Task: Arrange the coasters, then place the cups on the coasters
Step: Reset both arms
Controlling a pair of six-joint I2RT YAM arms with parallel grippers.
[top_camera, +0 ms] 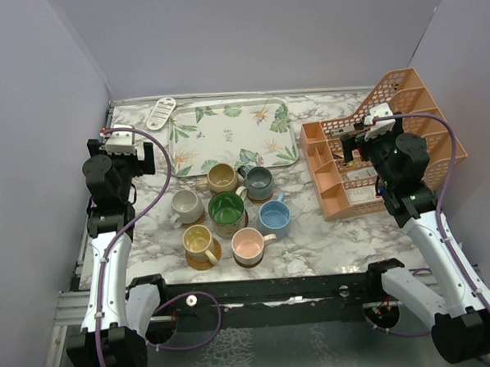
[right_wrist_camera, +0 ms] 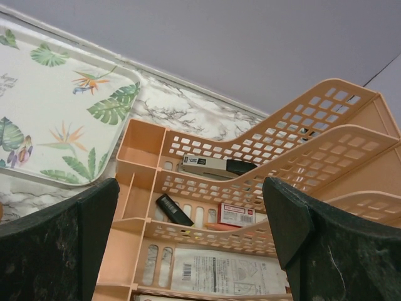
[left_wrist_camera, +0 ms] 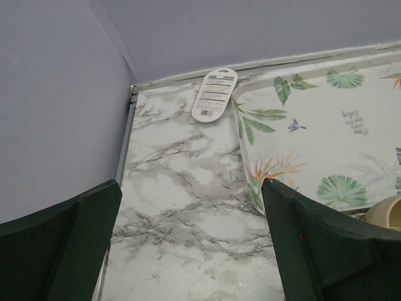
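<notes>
My left fingers (left_wrist_camera: 326, 251) and right fingers (right_wrist_camera: 326, 251) stood wide open, empty. Seven ceramic handled cups (top_camera: 227, 209) clustered near the leaf-patterned rectangular tray (top_camera: 226, 139), apparently already on round brown coasters (top_camera: 201, 261); next, probably only checking.

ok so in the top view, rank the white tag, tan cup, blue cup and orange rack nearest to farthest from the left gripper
1. white tag, back left, just beyond the left gripper
2. tan cup, back of the cup group
3. blue cup, group's right side
4. orange rack, far right
</notes>
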